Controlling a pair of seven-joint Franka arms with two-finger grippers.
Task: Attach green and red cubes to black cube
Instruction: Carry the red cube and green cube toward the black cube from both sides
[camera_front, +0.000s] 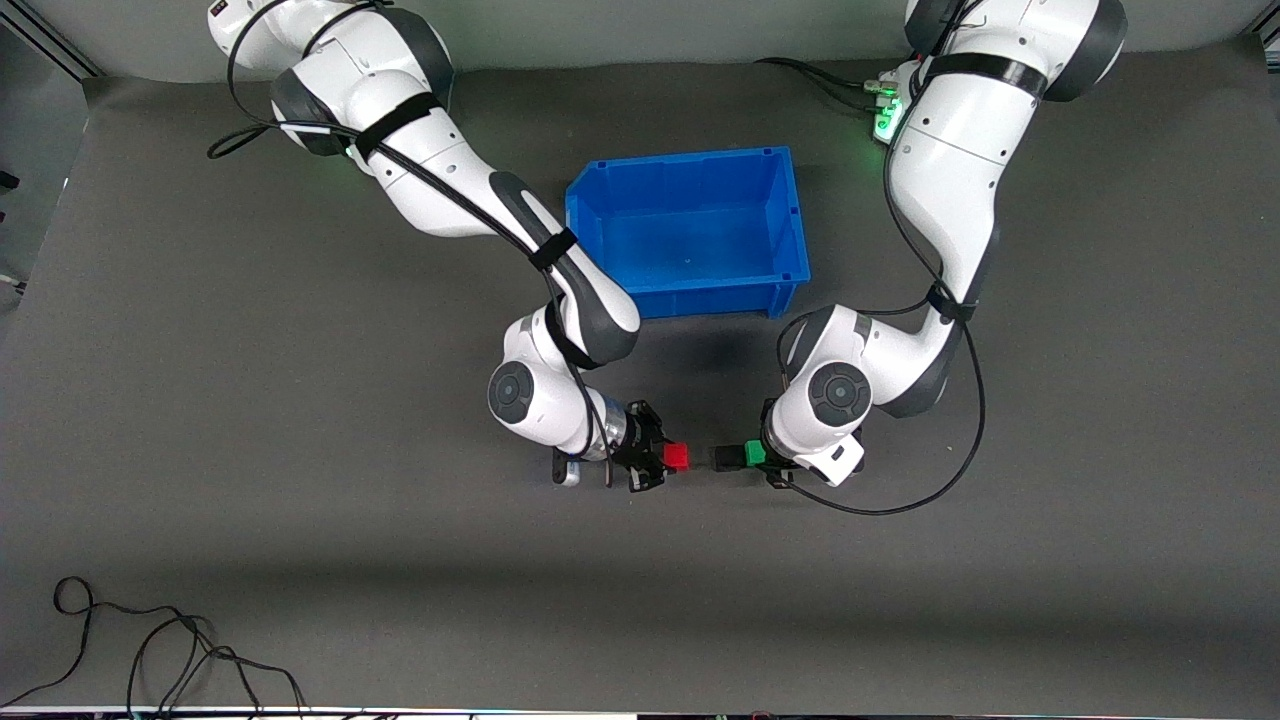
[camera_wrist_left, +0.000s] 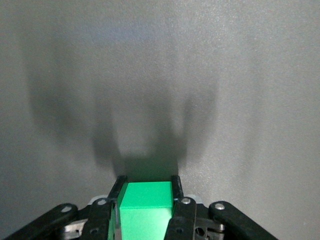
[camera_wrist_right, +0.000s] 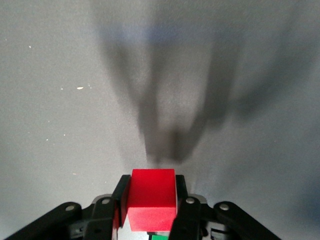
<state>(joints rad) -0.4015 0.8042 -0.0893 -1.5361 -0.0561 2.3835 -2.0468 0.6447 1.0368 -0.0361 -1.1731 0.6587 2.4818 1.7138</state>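
My left gripper (camera_front: 752, 455) is shut on the green cube (camera_front: 755, 453), above the grey table. The black cube (camera_front: 724, 458) sits against the green cube's face that points toward the right arm. My right gripper (camera_front: 668, 458) is shut on the red cube (camera_front: 678, 457), level with the black cube and a small gap from it. In the left wrist view the green cube (camera_wrist_left: 145, 205) fills the space between the fingers (camera_wrist_left: 176, 186), and the black cube does not show. In the right wrist view the red cube (camera_wrist_right: 151, 200) is clamped between the fingers (camera_wrist_right: 181, 186).
A blue bin (camera_front: 690, 168) stands open on the table (camera_front: 300, 520), farther from the front camera than both grippers. Loose black cables (camera_front: 150, 650) lie at the table's front edge toward the right arm's end. A green-lit box (camera_front: 888, 110) sits by the left arm's base.
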